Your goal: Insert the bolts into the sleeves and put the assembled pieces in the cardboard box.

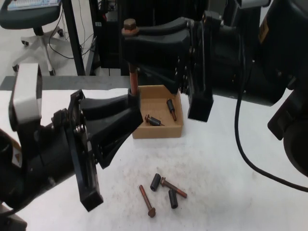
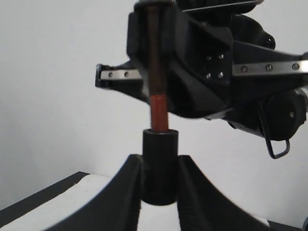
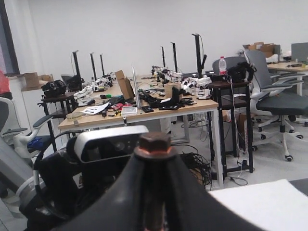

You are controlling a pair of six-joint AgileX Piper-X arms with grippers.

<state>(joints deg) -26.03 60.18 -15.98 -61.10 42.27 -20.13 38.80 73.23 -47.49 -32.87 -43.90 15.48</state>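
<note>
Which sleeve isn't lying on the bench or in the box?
The sleeve held upright in the left gripper, bolt tip at its mouth; the other sleeves lie flat on the bench or are in the box.

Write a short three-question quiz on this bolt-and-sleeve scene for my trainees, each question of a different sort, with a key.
1. True or false: the left pincer is shut on a black sleeve.
2. How is the bolt in the right pincer held?
A) level, pointing sideways
B) upright, head up, tip at the sleeve's mouth
C) upside down, head lowest
3. Fill in: ___ loose bolts lie on the bench.

Key: 1 true; 2 B; 3 two.
</note>
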